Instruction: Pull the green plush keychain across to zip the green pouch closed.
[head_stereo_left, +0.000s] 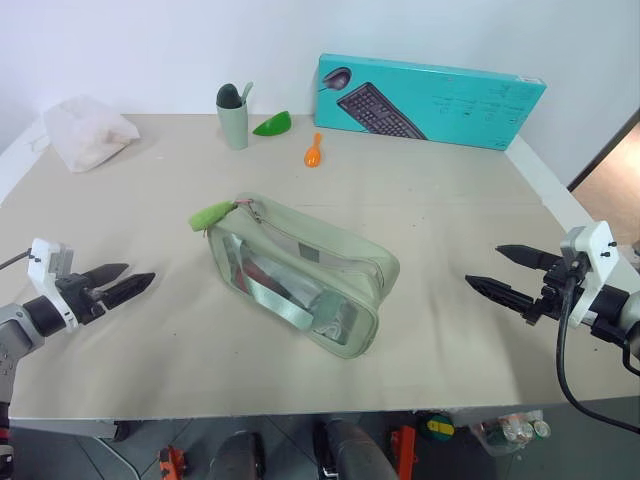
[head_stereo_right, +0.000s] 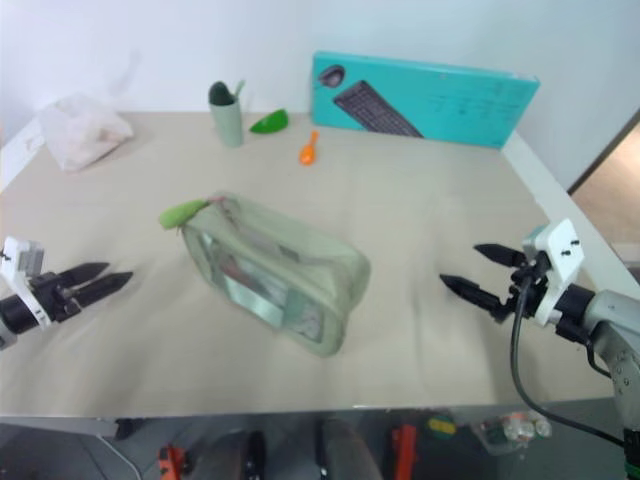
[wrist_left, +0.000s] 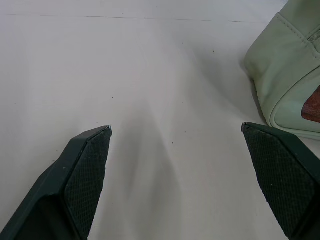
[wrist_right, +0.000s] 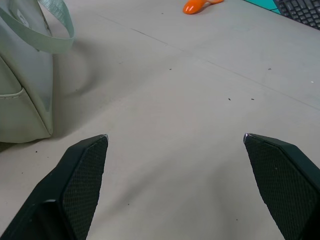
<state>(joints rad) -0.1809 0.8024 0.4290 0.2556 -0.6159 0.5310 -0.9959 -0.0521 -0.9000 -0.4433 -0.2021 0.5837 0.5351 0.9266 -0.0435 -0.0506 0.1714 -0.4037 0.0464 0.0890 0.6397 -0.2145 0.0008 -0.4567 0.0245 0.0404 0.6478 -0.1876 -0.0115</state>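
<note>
While both grippers hang spread wide and empty at the table's (head_stereo_left: 450, 215) two sides, the green pouch (head_stereo_left: 300, 275) lies between them near the middle, touched by neither. Its long axis runs slantwise, from the far-left end toward the near-right end. The green plush keychain (head_stereo_left: 212, 215) sticks out from the far-left end of the zipper, in the air above the table and pointing toward the robot's left. That puts it nearer the left gripper (head_stereo_left: 120, 283), which sits to the left of it and closer to the near edge; the right gripper (head_stereo_left: 508, 272) is well apart, beyond the pouch's other end. Judging from this, the zip must travel along the slant toward the right gripper's side, so the left seems better placed to take the keychain.
</note>
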